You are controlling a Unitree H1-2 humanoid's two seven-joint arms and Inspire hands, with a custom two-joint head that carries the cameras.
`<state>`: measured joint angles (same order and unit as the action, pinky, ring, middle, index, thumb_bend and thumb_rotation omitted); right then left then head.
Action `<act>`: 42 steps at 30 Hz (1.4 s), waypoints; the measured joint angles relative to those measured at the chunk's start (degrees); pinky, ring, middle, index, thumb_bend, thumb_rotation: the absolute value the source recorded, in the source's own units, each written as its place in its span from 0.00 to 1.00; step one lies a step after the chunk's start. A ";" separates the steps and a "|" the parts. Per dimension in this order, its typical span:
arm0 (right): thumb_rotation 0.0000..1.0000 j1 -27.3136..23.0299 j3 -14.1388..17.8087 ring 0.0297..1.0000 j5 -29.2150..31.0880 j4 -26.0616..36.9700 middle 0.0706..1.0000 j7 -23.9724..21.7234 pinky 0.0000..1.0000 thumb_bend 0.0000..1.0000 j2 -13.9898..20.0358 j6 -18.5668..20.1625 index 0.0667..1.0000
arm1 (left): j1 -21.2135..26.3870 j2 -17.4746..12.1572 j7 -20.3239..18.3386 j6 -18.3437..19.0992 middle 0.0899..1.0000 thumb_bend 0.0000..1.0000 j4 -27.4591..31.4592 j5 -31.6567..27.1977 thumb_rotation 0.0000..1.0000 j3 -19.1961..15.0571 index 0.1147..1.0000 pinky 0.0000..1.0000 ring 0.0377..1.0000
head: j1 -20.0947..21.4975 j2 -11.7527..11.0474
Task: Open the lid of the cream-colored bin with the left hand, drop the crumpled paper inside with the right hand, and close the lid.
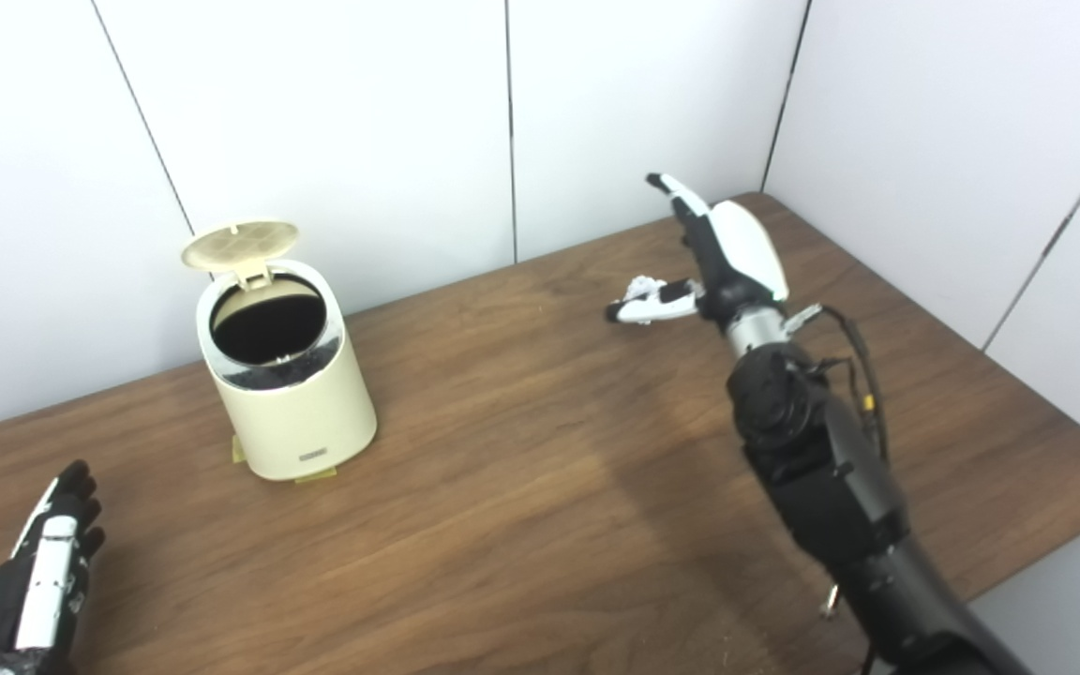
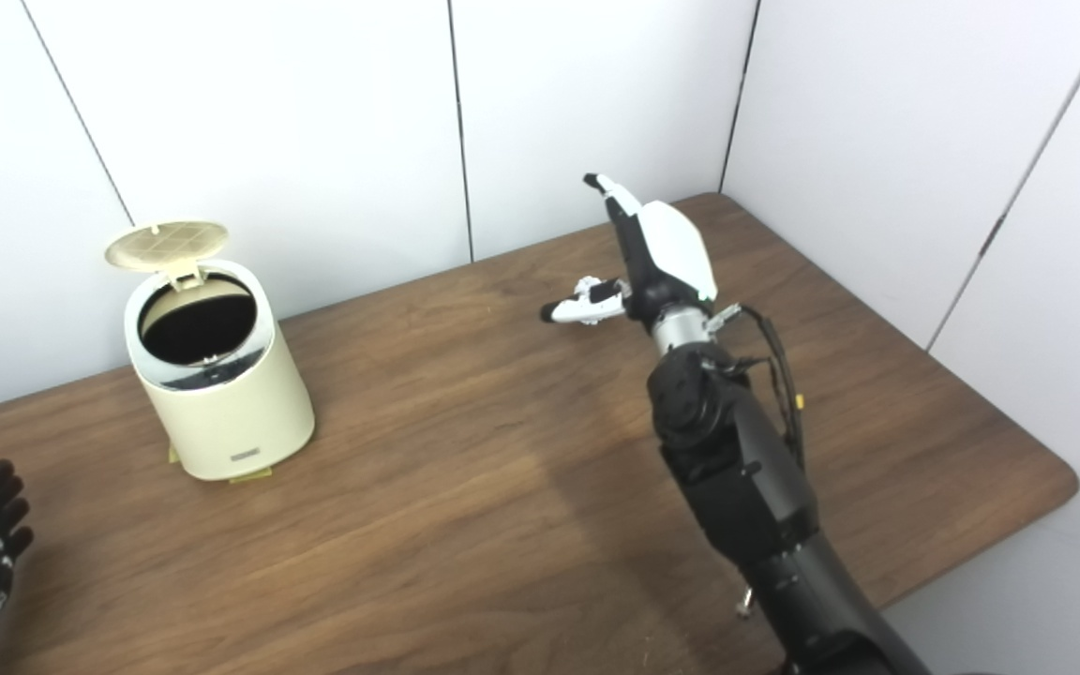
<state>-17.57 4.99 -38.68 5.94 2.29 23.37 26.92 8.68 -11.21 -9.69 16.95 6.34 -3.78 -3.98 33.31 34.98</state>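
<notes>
The cream-colored bin [image 1: 292,412] stands on the left part of the table, and its lid [image 1: 240,244] is tipped up and back. Its inside is dark, so I cannot make out anything in it. Crumpled paper shows just behind my right thumb in both views. My right hand [image 1: 727,248] hovers over the far right of the table, well right of the bin, open with fingers stretched up and thumb out to the left, holding nothing. My left hand [image 1: 34,581] hovers at the bottom left corner, in front of and left of the bin, open and flat.
The brown wooden table [image 1: 540,487] meets white wall panels at the back and right. Its rounded front right corner [image 2: 1060,487] drops off beside my right arm. A small yellowish tab [image 1: 315,476] sticks out under the bin's base.
</notes>
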 measured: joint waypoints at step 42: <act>0.20 -15.09 -17.05 0.85 -6.90 -28.08 0.86 -15.77 0.69 0.95 8.92 -0.24 0.83 | 0.23 0.23 0.98 5.71 1.00 0.23 8.30 1.32 0.74 0.52 1.00 1.00 1.00 | -2.20 2.64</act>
<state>-32.66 -12.06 -45.58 -22.14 -13.48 32.29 26.68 8.92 -10.98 -8.70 22.67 14.64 -2.45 -3.46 31.11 37.62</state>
